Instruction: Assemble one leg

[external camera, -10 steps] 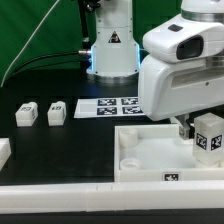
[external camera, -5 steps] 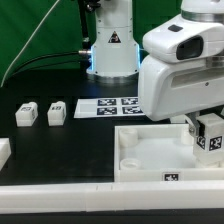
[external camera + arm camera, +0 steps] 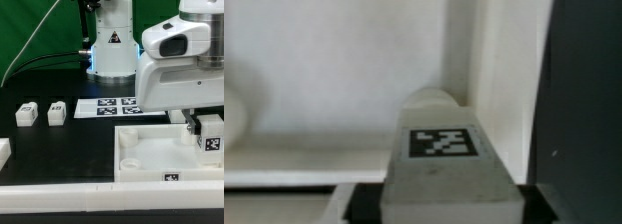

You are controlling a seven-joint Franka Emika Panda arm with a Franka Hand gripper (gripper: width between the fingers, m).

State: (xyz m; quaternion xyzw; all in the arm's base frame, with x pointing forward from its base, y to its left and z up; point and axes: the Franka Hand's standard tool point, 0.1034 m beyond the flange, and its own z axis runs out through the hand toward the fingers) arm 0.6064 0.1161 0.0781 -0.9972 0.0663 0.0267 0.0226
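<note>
My gripper (image 3: 204, 127) is shut on a leg (image 3: 211, 137), a chunky white block with a black-and-white tag. It holds the leg over the corner of the white panel (image 3: 150, 150) at the exterior view's right. In the wrist view the leg (image 3: 441, 160) fills the gap between the dark pads (image 3: 363, 205), tag facing the camera, with the panel's floor and raised rim (image 3: 491, 60) behind it. Two more legs (image 3: 26, 113) (image 3: 57, 112) lie on the black table at the exterior view's left.
The marker board (image 3: 112, 106) lies flat behind the panel. The robot's base (image 3: 112, 45) stands at the back. A white part (image 3: 3, 152) shows at the left edge. A white bar (image 3: 60, 197) runs along the front.
The gripper has closed on the leg at the panel's right corner. The other parts have not moved.
</note>
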